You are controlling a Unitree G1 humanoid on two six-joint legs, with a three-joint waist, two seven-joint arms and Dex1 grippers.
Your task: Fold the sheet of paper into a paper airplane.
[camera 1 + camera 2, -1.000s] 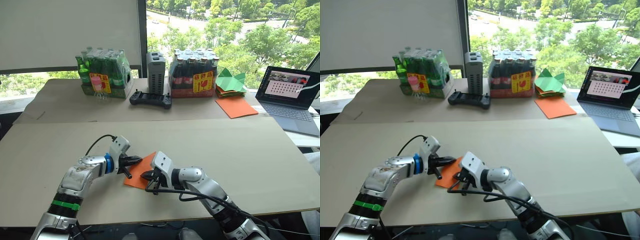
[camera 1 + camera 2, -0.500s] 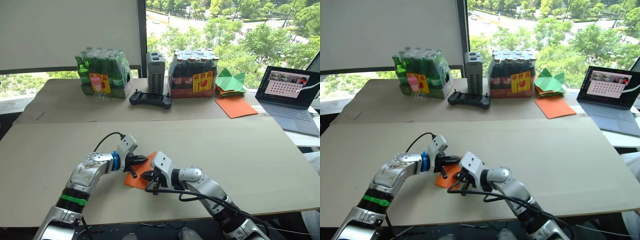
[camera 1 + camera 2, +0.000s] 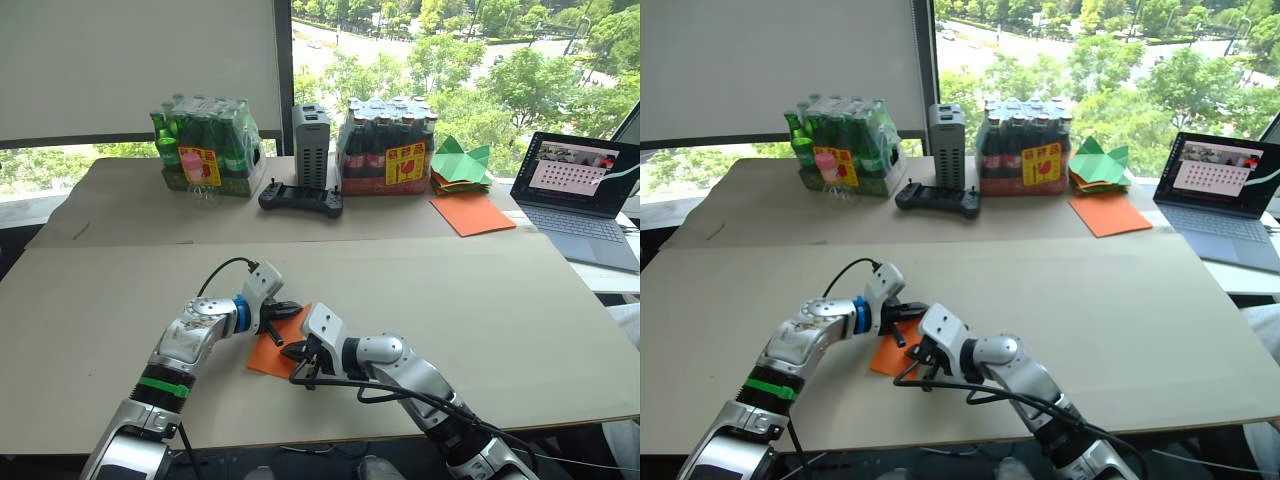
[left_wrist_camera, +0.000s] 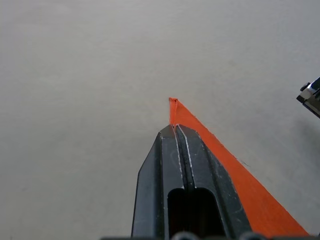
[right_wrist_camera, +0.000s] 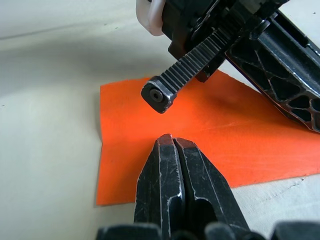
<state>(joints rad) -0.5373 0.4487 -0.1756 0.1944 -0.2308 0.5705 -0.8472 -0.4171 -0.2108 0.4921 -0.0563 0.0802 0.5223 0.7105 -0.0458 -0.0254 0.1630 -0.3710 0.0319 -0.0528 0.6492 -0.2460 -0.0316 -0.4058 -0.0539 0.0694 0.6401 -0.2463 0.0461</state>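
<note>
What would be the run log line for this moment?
task: fold plane | paper: flat on table | left gripper: shut, at paper corner | right gripper: shut, over paper

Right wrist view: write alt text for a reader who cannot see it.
The right claw, fingers shut, rests its tips on the orange sheet of paper lying flat on the pale table. The left claw reaches over the sheet from the far side.

Bright daylight floods through the window (image 3: 450, 60) at upper right; soft shadows fall on the table (image 3: 520, 300); wrist views stay sharp.
</note>
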